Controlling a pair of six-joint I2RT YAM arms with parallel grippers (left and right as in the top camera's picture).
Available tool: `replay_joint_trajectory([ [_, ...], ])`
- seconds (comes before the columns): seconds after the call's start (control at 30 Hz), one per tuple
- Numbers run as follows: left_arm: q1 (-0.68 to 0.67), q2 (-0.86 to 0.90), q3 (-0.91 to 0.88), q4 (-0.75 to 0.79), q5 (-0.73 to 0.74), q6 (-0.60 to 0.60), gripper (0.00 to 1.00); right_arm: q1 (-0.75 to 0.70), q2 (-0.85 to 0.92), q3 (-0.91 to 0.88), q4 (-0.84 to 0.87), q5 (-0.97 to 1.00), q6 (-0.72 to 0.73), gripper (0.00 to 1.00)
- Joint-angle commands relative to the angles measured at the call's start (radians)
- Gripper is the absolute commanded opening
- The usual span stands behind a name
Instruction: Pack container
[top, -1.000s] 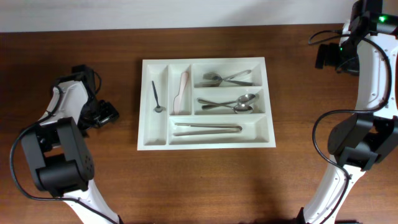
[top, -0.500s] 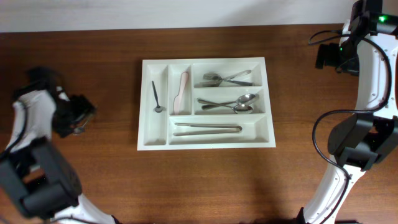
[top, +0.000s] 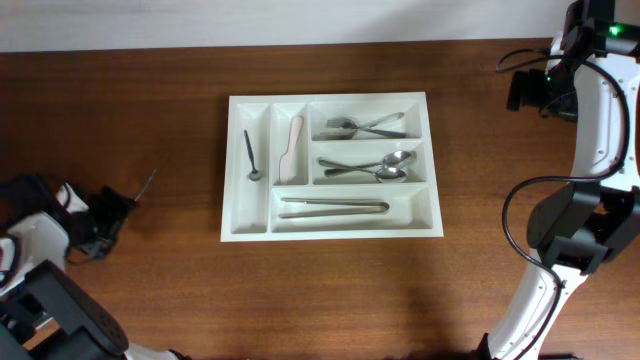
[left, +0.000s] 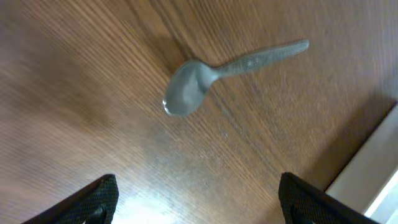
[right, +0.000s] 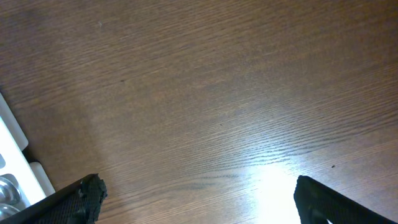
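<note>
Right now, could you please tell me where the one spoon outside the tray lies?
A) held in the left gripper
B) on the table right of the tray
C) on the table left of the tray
C: the spoon lies flat on the table, left of the container.

You find the container (top: 233, 170) mid-counter (top: 400, 300). Its leftmost narrow compartment holds a small spoon (top: 251, 157), the next a knife-like utensil (top: 292, 150). To their right, forks (top: 365, 126) lie in the far compartment, spoons (top: 370, 166) in the middle and tongs (top: 333, 206) in the near one. A loose spoon (left: 217, 71) lies on the counter well left of the container, between it and your left gripper (left: 202, 202).
</note>
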Motion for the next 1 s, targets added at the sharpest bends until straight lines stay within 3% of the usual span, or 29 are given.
replay_joint_trajectory([
  [0.0,0.005,-0.003,-0.046,0.059,0.095,0.016,0.84,0.005,-0.029,0.006,0.000,-0.002,-0.003,0.99],
  [0.43,0.006,0.000,-0.066,0.224,0.072,0.016,0.83,0.005,-0.029,0.006,0.000,-0.002,-0.003,0.99],
  [0.9,0.006,0.082,-0.068,0.288,0.058,0.004,0.82,0.005,-0.029,0.006,0.000,-0.002,-0.003,0.99],
  [0.97,0.006,0.100,-0.068,0.301,0.058,0.000,0.79,0.005,-0.029,0.006,0.000,-0.002,-0.003,0.99],
])
